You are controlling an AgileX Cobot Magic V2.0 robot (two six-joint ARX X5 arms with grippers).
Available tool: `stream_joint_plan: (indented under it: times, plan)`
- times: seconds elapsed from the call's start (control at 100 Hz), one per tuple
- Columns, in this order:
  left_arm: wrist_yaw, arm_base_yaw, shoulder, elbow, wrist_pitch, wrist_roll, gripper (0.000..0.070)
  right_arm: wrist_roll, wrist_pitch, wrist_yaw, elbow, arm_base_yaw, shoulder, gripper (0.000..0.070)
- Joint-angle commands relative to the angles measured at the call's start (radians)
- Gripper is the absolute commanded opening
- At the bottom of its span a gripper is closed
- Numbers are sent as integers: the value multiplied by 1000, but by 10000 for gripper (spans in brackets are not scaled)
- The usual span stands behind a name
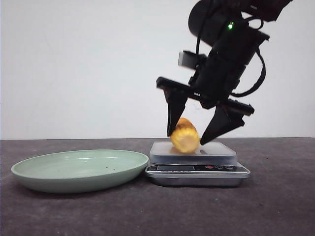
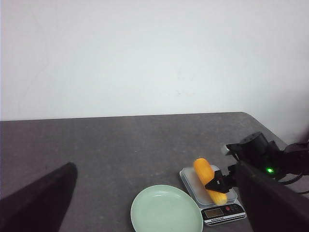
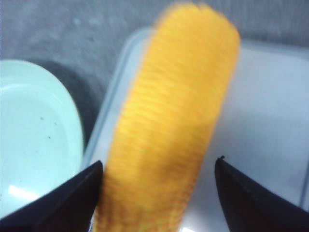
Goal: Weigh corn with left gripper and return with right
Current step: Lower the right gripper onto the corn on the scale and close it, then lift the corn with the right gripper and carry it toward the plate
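The corn point(image 1: 184, 135), a stubby yellow-orange cob, lies on the white platform of the scale point(image 1: 197, 169). My right gripper point(image 1: 186, 138) is open and reaches down over it, one finger on each side. In the right wrist view the corn point(image 3: 169, 125) fills the gap of the gripper point(image 3: 159, 162); one finger touches it and the other stands clear. My left gripper point(image 2: 157, 166) is open and empty, held high and far back from the table; it is out of the front view. From there the corn point(image 2: 208, 180) shows on the scale point(image 2: 222, 212).
A pale green empty plate point(image 1: 78, 169) sits just left of the scale, nearly touching it; it also shows in the left wrist view point(image 2: 166, 210) and the right wrist view point(image 3: 34, 140). The dark table point(image 1: 275, 206) ends at a white wall behind.
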State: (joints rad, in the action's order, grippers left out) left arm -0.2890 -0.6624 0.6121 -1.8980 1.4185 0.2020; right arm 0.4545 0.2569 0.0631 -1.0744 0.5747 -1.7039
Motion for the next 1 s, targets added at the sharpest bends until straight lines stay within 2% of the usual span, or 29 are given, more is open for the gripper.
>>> stream_joint_plan:
  times: [0.0,0.1,0.14,0.19,0.24,0.25,0.26,0.42,0.63,0.81,0.99]
  plan:
    - [-3,-7,8,-18,25,1,625,25,6,-6,-14,3,-23,449]
    - [-3,-7,8,-18,25,2,625,24,-2,-12,-14,3,-23,448]
    - [-3,-7,8,-18,25,2,625,25,-3,-12,-14,3,-23,415]
    - [-3,-7,8,-18,25,4,625,24,-2,-11,-14,2,-23,284]
    - [-3,-7,8,-18,26,13,625,20,3,-8,-14,-2,-23,88]
    - [-3,-7,8,-18,26,17,625,18,5,-6,-14,-2,-23,22]
    - [-3,-7,8,-18,26,18,625,16,6,-5,-14,-2,-23,3]
    - [-2,-7,8,-18,26,28,625,13,2,17,-14,-2,-22,5]
    - [2,-7,8,-18,28,42,625,37,-112,50,-31,-23,35,5]
    - [1,-7,8,-18,28,42,625,31,-157,53,-116,-16,128,5]
    - [0,-7,8,-18,28,41,625,32,-158,71,-241,50,171,5]
